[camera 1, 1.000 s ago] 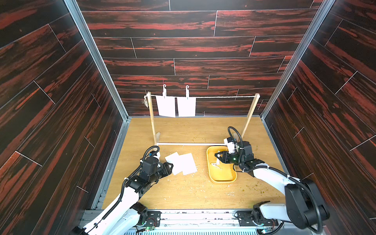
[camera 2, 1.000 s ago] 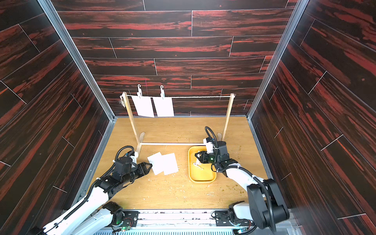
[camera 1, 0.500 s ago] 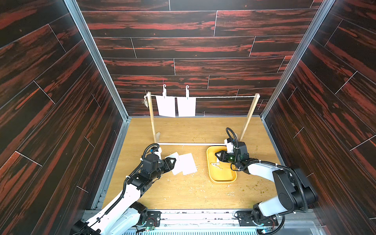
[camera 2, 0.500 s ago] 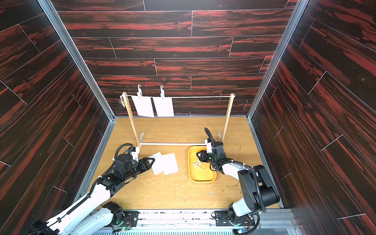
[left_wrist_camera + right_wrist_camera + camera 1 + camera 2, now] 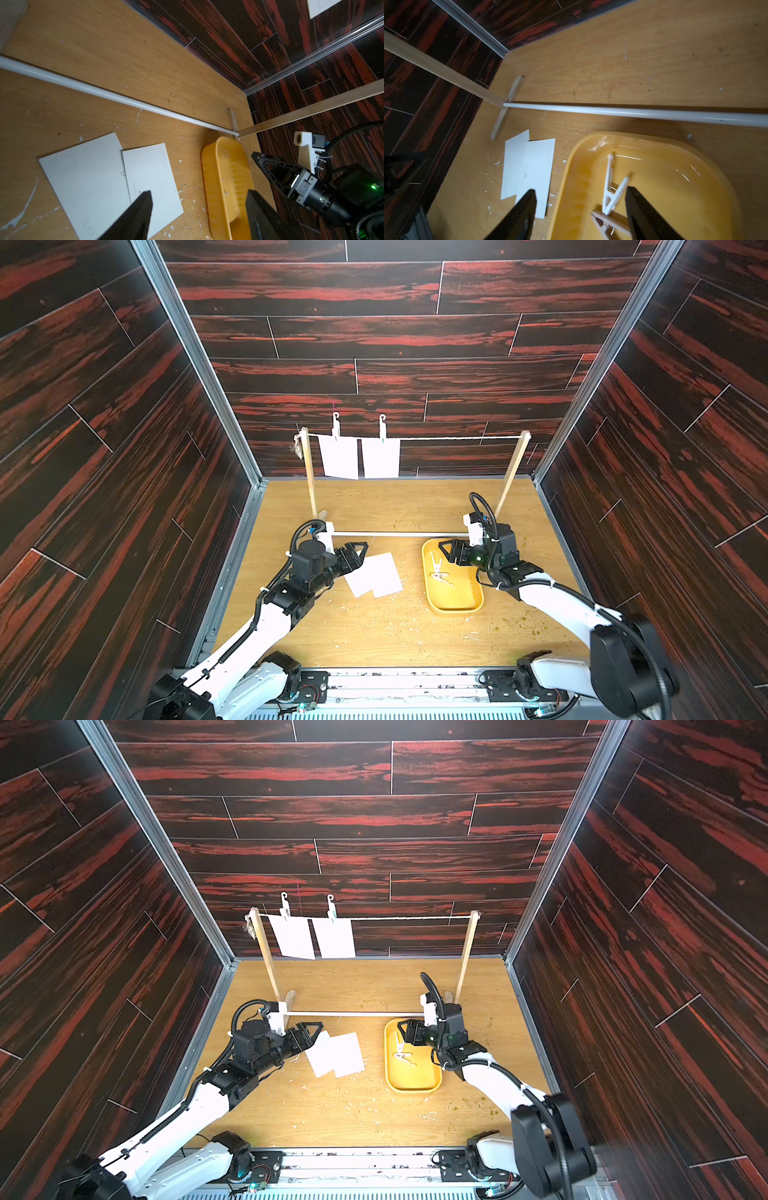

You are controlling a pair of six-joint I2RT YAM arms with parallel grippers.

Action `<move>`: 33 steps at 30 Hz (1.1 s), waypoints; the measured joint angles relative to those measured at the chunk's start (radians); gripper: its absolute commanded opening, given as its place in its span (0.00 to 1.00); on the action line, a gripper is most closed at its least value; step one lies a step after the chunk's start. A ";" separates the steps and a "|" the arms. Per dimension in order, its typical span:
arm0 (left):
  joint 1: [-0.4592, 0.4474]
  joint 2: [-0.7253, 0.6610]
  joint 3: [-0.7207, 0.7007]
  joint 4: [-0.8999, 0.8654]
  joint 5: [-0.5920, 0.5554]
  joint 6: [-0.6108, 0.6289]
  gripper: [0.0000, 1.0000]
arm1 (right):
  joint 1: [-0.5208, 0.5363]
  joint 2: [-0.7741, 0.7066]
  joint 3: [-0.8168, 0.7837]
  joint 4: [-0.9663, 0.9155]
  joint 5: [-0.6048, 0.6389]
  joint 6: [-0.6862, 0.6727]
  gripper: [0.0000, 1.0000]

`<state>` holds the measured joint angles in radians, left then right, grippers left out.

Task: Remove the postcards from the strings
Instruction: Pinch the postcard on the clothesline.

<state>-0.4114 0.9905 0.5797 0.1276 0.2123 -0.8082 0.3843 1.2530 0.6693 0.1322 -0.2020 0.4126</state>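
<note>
Two white postcards hang side by side from the string near its left post, each under a pale clothespin. Two more postcards lie overlapping on the floor. My left gripper hovers open at their left edge and holds nothing. My right gripper is open over the far end of the yellow tray. A white clothespin and a wooden one lie in the tray below its jaws.
The stand's white rod runs along the floor just behind both grippers, between two light-wood posts. Dark wood-pattern walls close in the left, right and back sides. White flecks litter the wooden floor.
My right gripper has opened above the tray. My left gripper has opened wider and shifted slightly toward the rod, beside the postcards on the floor.
</note>
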 measured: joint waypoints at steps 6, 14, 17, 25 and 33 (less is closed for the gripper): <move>0.000 0.061 0.071 0.069 -0.012 0.014 0.95 | 0.021 -0.130 0.049 -0.076 -0.052 -0.012 0.87; 0.000 0.193 0.229 0.177 -0.023 0.047 1.00 | 0.035 -0.225 0.137 -0.126 -0.203 -0.002 0.96; 0.000 0.240 0.288 0.227 -0.024 0.066 1.00 | 0.037 -0.249 0.159 -0.128 -0.253 0.016 0.99; 0.019 0.355 0.382 0.329 -0.044 0.083 1.00 | 0.038 -0.285 0.221 -0.133 -0.336 0.034 0.99; 0.080 0.452 0.401 0.439 -0.010 0.079 1.00 | 0.041 -0.286 0.232 -0.134 -0.383 0.040 0.98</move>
<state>-0.3313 1.4422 0.9802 0.5663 0.2028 -0.7296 0.4255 0.9665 0.9016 -0.0021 -0.5850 0.4526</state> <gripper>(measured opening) 0.997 0.985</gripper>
